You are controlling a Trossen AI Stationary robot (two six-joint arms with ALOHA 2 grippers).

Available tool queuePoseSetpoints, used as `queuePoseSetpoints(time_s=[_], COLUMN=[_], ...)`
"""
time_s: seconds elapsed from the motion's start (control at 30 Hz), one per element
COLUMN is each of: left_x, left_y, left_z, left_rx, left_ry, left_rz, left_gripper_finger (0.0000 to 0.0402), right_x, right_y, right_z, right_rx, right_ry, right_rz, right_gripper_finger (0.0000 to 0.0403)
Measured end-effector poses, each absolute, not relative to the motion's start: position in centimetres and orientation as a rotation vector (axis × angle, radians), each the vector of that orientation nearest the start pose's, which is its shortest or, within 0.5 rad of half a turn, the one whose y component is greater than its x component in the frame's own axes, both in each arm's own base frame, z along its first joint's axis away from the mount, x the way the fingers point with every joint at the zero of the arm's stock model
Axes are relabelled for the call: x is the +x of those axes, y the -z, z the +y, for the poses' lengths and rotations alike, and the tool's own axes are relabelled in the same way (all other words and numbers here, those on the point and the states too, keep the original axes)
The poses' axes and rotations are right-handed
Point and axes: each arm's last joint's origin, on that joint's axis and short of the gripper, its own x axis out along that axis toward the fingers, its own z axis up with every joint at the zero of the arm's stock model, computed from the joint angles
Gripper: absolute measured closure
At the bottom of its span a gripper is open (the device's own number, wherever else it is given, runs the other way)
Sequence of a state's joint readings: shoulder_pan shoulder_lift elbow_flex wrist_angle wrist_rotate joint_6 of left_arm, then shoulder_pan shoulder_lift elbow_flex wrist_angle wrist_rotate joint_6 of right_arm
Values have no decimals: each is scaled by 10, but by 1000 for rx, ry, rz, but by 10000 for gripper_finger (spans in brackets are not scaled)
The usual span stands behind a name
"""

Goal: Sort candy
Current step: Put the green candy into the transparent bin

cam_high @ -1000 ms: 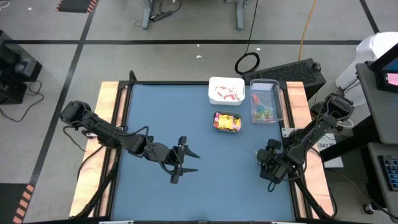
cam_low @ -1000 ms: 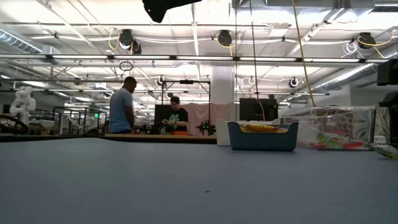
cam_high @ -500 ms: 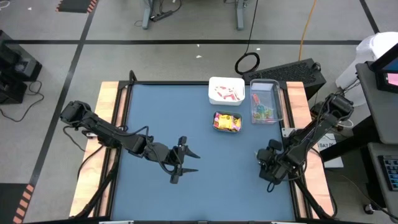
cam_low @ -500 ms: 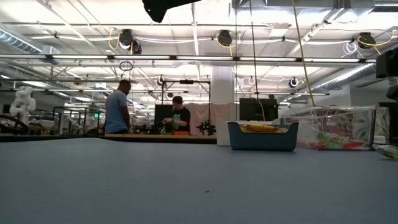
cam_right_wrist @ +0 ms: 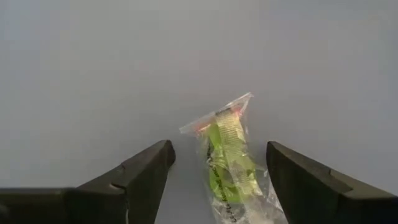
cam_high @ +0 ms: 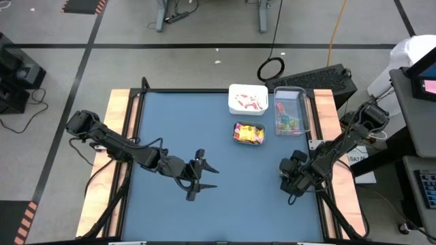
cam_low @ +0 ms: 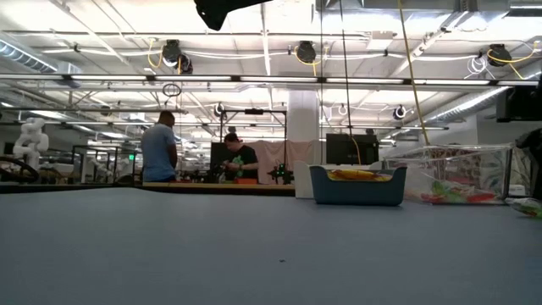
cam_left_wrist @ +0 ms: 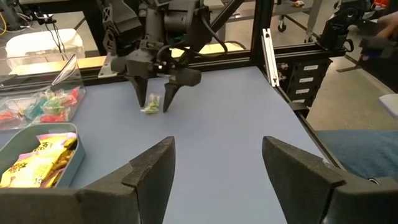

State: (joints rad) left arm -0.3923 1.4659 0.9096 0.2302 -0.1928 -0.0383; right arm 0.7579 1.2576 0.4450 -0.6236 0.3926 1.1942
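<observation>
A green clear-wrapped candy lies flat on the blue table near its right edge, also seen in the left wrist view. My right gripper points steeply down over it, open, one finger on either side and apart from it; the high view shows it there too. My left gripper hangs open above the table's near-left middle, nothing between its fingers. The other candy sits in containers at the far right.
At the far right stand a white container with pink-white sticks, a clear container with red and green pieces, and a teal container with yellow packets. Wooden rails edge the table left and right. People stand in the room behind.
My right gripper has edged slightly toward the table's left, staying over the green candy. The candy lies where it was.
</observation>
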Motion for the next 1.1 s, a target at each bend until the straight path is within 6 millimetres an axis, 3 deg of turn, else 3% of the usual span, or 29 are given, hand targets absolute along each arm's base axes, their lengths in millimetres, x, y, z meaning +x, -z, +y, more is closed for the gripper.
queuePoseSetpoints(time_s=[0.3,0.83,1.0,1.1], left_x=[301,301,301,301], left_y=[-256,-256,-256,-256], left_z=[-118,-118,-118,-118], left_rx=[60,59,62,76], left_ry=[190,189,189,185], left_rz=[320,320,319,318], left_gripper_finger=[155,155,155,155], right_x=[124,129,133,140], right_y=[-118,-122,-126,-139], right_z=[102,106,110,118], right_rx=[270,266,283,327], right_ry=[408,378,337,285], right_rz=[1157,1112,1116,1093], right_gripper_finger=[178,317,333,334])
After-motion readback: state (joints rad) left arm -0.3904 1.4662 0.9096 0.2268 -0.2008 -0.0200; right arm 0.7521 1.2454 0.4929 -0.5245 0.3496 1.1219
